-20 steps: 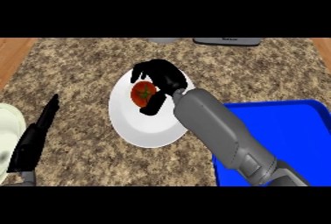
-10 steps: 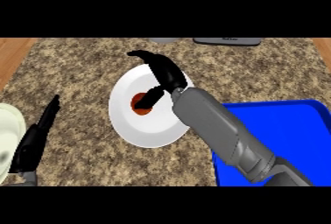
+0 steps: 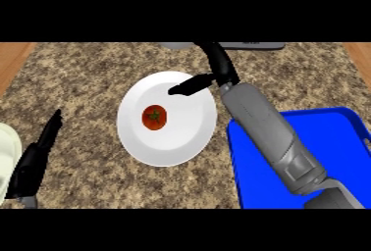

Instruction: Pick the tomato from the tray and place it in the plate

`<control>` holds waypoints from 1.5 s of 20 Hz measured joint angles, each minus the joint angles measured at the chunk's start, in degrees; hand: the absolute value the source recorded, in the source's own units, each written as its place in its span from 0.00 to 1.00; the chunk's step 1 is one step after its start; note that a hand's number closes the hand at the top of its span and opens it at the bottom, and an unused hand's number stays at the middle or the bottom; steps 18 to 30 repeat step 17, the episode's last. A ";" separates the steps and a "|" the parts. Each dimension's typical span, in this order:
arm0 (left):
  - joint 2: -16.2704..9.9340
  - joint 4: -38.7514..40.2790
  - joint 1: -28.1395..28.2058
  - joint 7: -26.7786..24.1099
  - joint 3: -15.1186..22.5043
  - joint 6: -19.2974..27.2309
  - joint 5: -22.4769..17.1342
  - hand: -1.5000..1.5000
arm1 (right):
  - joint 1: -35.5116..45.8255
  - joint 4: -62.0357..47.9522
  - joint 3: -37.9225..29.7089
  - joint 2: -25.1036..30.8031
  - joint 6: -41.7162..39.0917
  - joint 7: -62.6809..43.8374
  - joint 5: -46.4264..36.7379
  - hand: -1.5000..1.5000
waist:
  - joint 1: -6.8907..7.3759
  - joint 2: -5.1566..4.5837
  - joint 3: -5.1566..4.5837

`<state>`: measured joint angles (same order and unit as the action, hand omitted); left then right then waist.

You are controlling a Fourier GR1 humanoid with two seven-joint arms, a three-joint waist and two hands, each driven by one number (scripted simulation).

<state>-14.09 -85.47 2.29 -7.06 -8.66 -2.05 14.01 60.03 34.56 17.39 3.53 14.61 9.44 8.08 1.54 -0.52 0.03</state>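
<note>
A red tomato (image 3: 153, 117) with a green stem lies on the white plate (image 3: 181, 142), a little left of the plate's middle. My right hand (image 3: 214, 73) hovers over the plate's upper right rim, open, fingers straight up toward the counter's back and thumb (image 3: 190, 86) stretched left over the plate. It is apart from the tomato. The blue tray (image 3: 319, 142) sits at the right, partly under my right forearm. My left hand (image 3: 36, 159) rests open near the left edge, fingers up.
A pale green object (image 3: 6, 157) shows at the left edge behind my left hand. A grey item (image 3: 253, 45) and a rounded grey one (image 3: 177, 45) sit at the counter's back edge. Wooden strips flank the speckled counter.
My right hand let go of the tomato, opened, and pulled back up and right off it. The tomato now lies uncovered on the plate. The left hand has not moved.
</note>
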 measured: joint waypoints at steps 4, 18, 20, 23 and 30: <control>-0.57 -0.28 0.78 -0.55 -0.58 -0.77 -0.46 0.50 | -1.44 -2.36 -5.62 4.07 -6.38 6.38 3.80 0.00 | -0.12 0.00 0.01; 0.44 -0.45 0.01 -0.74 0.20 -0.67 0.41 0.50 | 0.09 -19.17 -12.78 17.12 -24.10 25.42 3.28 0.00 | 1.13 -0.54 0.06; 0.44 -0.45 0.01 -0.74 0.20 -0.67 0.41 0.50 | 0.09 -19.17 -12.78 17.12 -24.10 25.42 3.28 0.00 | 1.13 -0.54 0.06; 0.44 -0.45 0.01 -0.74 0.20 -0.67 0.41 0.50 | 0.09 -19.17 -12.78 17.12 -24.10 25.42 3.28 0.00 | 1.13 -0.54 0.06; 0.44 -0.45 0.01 -0.74 0.20 -0.67 0.41 0.50 | 0.09 -19.17 -12.78 17.12 -24.10 25.42 3.28 0.00 | 1.13 -0.54 0.06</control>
